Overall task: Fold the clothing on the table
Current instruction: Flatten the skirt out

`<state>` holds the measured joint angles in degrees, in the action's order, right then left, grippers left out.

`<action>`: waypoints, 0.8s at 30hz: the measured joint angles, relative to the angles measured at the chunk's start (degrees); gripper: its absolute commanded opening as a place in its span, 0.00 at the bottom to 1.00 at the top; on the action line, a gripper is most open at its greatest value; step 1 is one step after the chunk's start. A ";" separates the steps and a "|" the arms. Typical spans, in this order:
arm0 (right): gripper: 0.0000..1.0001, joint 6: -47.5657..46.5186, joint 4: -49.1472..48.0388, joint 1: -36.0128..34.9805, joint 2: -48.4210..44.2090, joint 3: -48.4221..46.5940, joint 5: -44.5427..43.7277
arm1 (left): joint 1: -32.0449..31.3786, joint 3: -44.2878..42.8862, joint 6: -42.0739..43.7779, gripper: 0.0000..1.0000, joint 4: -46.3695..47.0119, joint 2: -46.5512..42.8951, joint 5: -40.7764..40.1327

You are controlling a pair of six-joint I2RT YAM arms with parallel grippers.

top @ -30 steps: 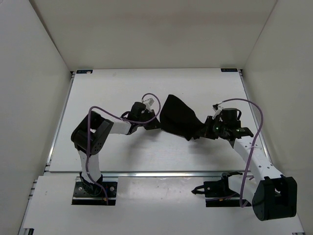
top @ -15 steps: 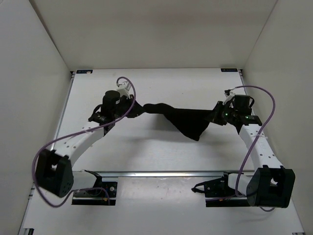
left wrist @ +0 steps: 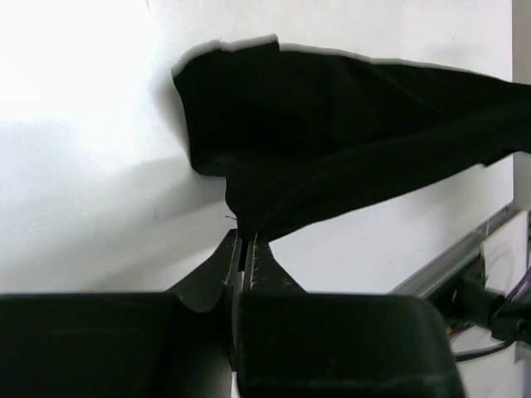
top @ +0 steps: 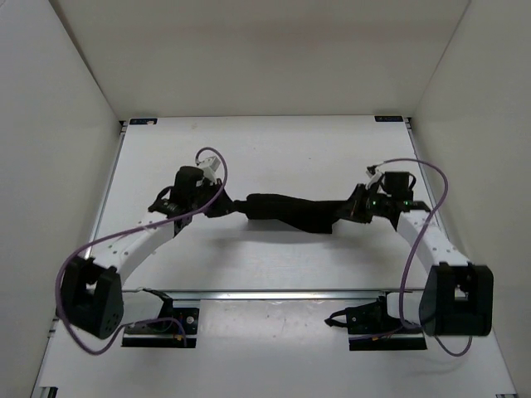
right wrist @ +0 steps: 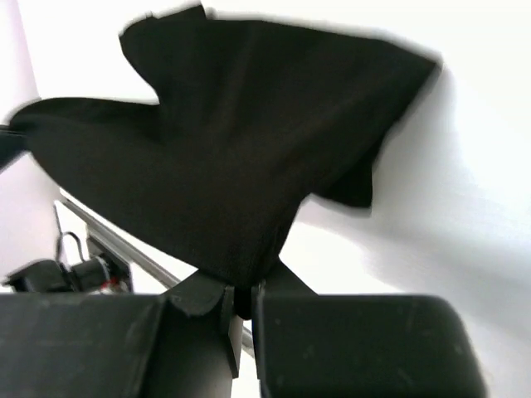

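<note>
The clothing point(top: 290, 212) is a limp black garment pulled out into a long narrow band across the middle of the white table point(top: 249, 149). My left gripper point(top: 232, 205) is shut on its left end. In the left wrist view the jaws point(left wrist: 246, 240) pinch a fold of the cloth point(left wrist: 332, 141), which spreads away to the right. My right gripper point(top: 349, 211) is shut on the right end. The right wrist view shows black fabric point(right wrist: 241, 149) fanning out from between the jaws point(right wrist: 243, 286).
White enclosure walls stand on the left point(top: 58, 166), right point(top: 481, 166) and back. Blue-black corner brackets point(top: 143, 122) point(top: 390, 119) mark the table's far corners. A metal rail point(top: 265, 293) runs along the near edge. Purple cables point(top: 415, 166) loop over both arms.
The two grippers moved apart, the left arm swinging out to the left, and the bunched clothing was drawn out into a long band that now hangs narrower.
</note>
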<state>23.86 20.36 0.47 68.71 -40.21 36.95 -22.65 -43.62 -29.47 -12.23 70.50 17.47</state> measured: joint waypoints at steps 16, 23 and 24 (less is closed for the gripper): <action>0.00 -4.59 6.05 6.23 15.93 -55.67 0.90 | 1.77 -57.29 5.53 0.00 -6.40 18.21 -1.40; 0.00 -2.58 -3.50 6.14 5.05 -8.63 1.27 | -2.69 -18.97 5.97 0.00 -2.38 6.29 -4.74; 0.00 -1.92 -4.28 5.57 4.24 -2.75 0.81 | -4.02 -14.23 5.77 0.00 -2.64 6.08 -5.62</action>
<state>21.93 16.08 6.04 72.95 -42.96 37.76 -26.68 -57.84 -23.70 -14.87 76.58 11.86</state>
